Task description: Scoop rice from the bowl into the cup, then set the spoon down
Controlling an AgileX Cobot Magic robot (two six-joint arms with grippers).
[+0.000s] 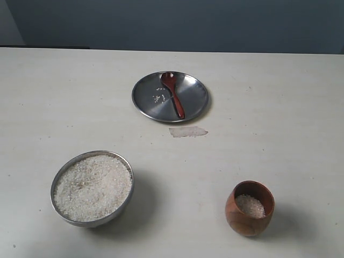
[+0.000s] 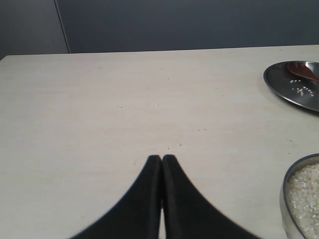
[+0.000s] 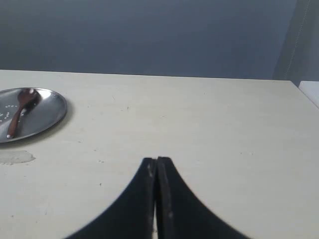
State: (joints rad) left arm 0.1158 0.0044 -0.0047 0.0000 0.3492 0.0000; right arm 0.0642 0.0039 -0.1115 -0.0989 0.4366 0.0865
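Observation:
The steel bowl [image 1: 124, 167] stands at the front left of the table, heaped with white rice [image 1: 92, 186]; its rim [image 2: 288, 199] also edges the left wrist view. The brown wooden cup [image 1: 249, 221] stands at the front right with some rice [image 1: 250, 205] inside. The dark wooden spoon [image 1: 173, 93] lies on the flat steel plate [image 1: 196, 99] at the back, and shows in both wrist views [image 2: 301, 70] [image 3: 20, 110]. My left gripper [image 2: 161, 158] and right gripper [image 3: 156, 160] are both shut and empty above bare table, away from everything. Neither arm shows in the exterior view.
A few loose grains [image 1: 158, 98] lie on the plate beside the spoon. A pale worn patch [image 1: 187, 131] marks the table just in front of the plate. A dark wall runs behind the table's far edge.

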